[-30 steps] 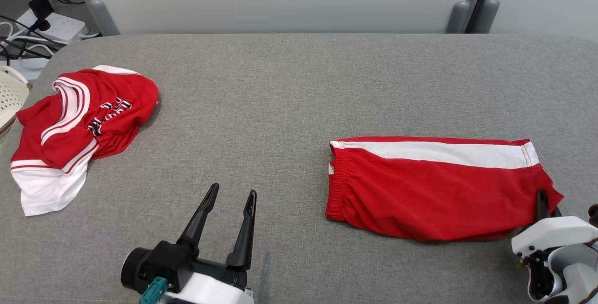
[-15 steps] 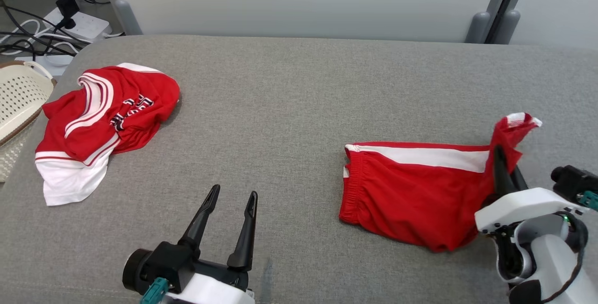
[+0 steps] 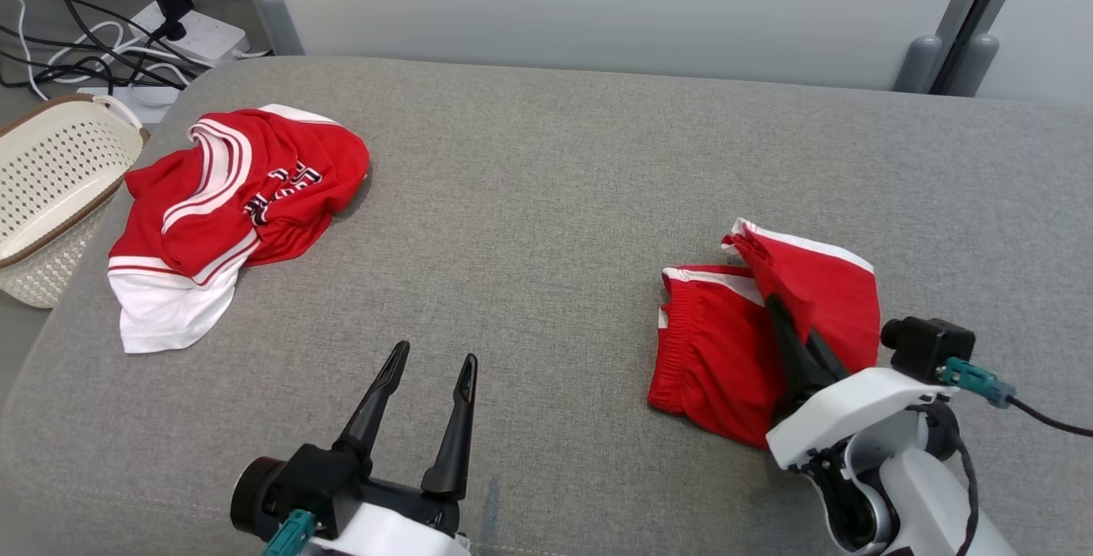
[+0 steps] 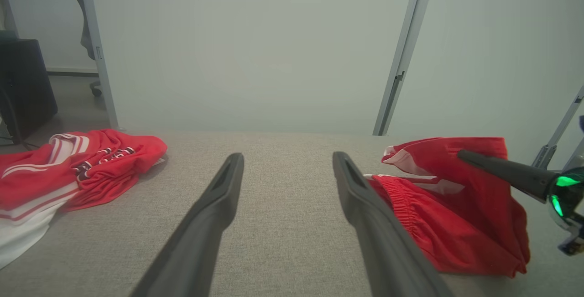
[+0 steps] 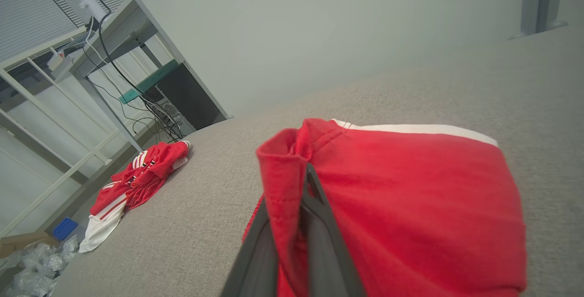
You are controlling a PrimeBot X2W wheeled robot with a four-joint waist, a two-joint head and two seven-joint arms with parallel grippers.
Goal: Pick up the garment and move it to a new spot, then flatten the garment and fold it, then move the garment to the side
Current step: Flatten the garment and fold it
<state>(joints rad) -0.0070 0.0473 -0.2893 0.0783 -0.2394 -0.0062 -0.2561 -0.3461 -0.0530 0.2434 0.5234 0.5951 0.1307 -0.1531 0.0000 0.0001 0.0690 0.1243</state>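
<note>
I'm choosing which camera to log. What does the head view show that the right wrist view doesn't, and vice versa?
Head view, not right wrist: the open left gripper, a cream basket and a power strip. Right wrist, not head: a dark computer case by the wall. Both: the red shorts pinched in the shut jaws of the right gripper, the red jersey, the grey surface.

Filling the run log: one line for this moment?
stage: fold | right hand: shut on shorts, leg end raised over waistband | left hand: open | jersey: crumpled, left
</note>
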